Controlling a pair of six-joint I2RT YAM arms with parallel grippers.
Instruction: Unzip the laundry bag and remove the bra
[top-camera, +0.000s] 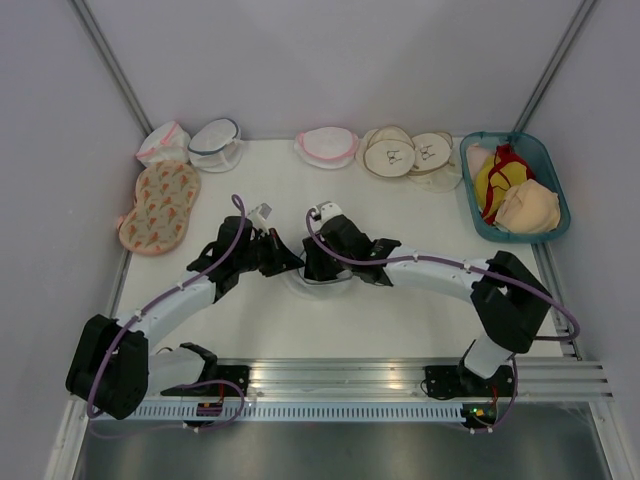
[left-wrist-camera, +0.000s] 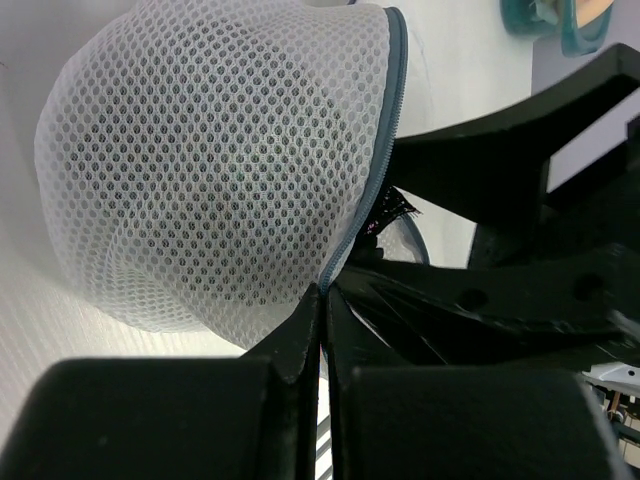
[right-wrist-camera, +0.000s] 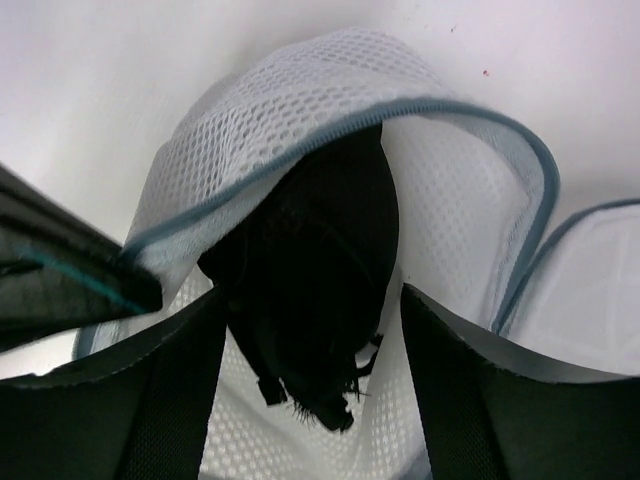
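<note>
Two hands at the laundry bag (left-wrist-camera: 200, 170): left hand (left-wrist-camera: 322, 300) clenched on its trim, right hand (right-wrist-camera: 310, 295) released around dark garment (right-wrist-camera: 310, 240).

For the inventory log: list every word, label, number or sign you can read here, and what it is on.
No text can be read in any view.
Dark printed marks on the round beige pads: too small to read.
No label shows on the laundry bag.
</note>
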